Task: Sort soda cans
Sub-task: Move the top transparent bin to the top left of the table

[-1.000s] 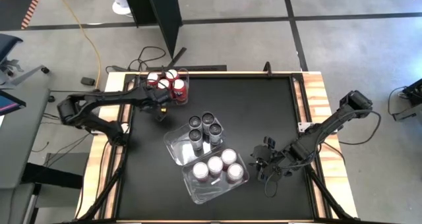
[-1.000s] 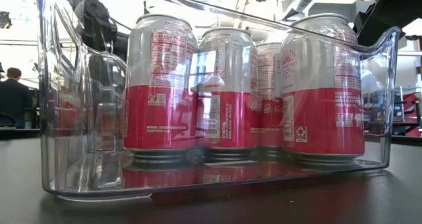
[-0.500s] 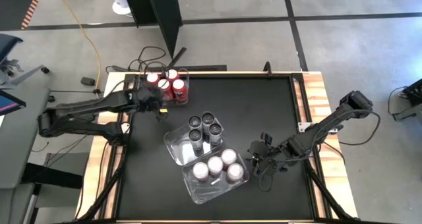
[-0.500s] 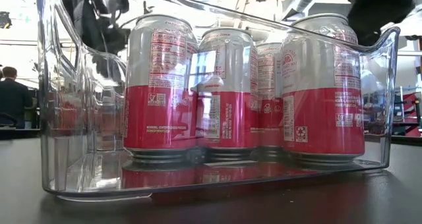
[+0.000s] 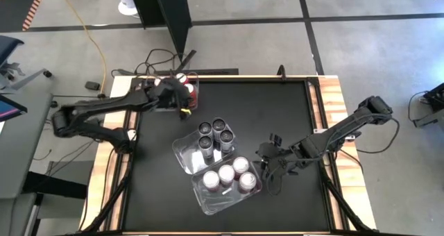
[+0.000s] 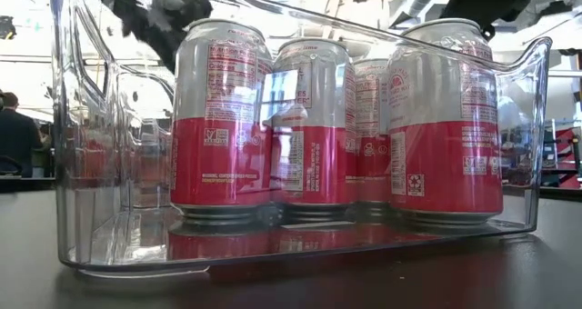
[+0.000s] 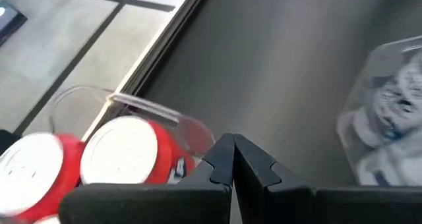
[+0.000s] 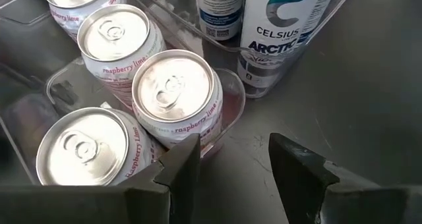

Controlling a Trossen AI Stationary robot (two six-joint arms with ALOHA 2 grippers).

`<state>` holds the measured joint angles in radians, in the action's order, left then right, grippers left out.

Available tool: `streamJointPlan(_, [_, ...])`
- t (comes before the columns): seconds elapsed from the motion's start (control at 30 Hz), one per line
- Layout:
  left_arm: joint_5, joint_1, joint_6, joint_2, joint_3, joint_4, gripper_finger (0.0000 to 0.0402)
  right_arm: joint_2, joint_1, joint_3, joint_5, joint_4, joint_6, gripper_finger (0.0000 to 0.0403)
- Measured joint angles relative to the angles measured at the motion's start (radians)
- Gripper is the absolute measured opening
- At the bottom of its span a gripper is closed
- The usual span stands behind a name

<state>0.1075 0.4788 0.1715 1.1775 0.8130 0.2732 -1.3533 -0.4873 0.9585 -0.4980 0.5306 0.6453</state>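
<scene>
- The left gripper [image 5: 182, 105] hangs over the tub of red cans [image 5: 182, 88] at the far left corner of the table, its two fingers [image 7: 232, 159] pressed together with nothing between them.
- The right gripper [image 5: 267, 172] sits low beside the nearest tub, its fingers [image 8: 181, 168] spread apart and empty, just next to the closest white-and-red can [image 8: 177, 95].
- The black table [image 5: 277, 111] carries three clear plastic tubs, each with four cans standing upright.
- The nearest tub [image 5: 201, 201] holds the white-and-red cans [image 5: 227, 175]; their labels read raspberry lime in the right wrist view.
- The middle tub [image 5: 182, 153] holds the dark cans [image 5: 215, 133], touching the nearest tub along one side.
- The far tub stands well apart from the other two.
- In the low view, the white-and-red cans fill the picture behind the tub's clear wall [image 6: 82, 164].
- A person [image 6: 13, 136] shows far off in the room.
</scene>
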Motion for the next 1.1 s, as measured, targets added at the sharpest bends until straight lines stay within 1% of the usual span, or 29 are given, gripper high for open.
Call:
streamJointPlan(0.13, [-0.027, 0.018, 0.044, 0.133, 0.066, -0.032, 0.0, 0.0, -0.001, 0.0, 0.0, -0.002, 0.0, 0.0198])
streamJointPlan(0.33, [-0.028, 0.03, 0.092, 0.324, 0.214, -0.025, 0.0, 0.0, -0.002, 0.0, 0.0, -0.003, -0.003, 0.0198])
streamJointPlan(0.4, [-0.013, 0.035, 0.098, 0.381, 0.268, -0.014, 0.0, 0.0, -0.002, 0.0, 0.0, -0.003, -0.008, 0.0198])
streamJointPlan(0.57, [0.055, 0.057, 0.094, 0.505, 0.373, 0.083, 0.0, 0.0, -0.003, 0.0, 0.0, -0.004, -0.019, 0.0198])
streamJointPlan(0.7, [0.089, 0.072, 0.072, 0.558, 0.414, 0.134, 0.0, 0.0, -0.003, 0.0, 0.0, -0.003, -0.03, 0.0198])
streamJointPlan(0.97, [0.13, 0.097, 0.004, 0.565, 0.418, 0.158, 0.0, 0.0, 0.004, 0.0, 0.0, -0.003, -0.052, 0.0198])
streamJointPlan(1.1, [0.143, 0.116, -0.03, 0.564, 0.419, 0.2, 0.0, 0.0, 0.005, 0.0, 0.0, -0.004, -0.052, 0.0198])
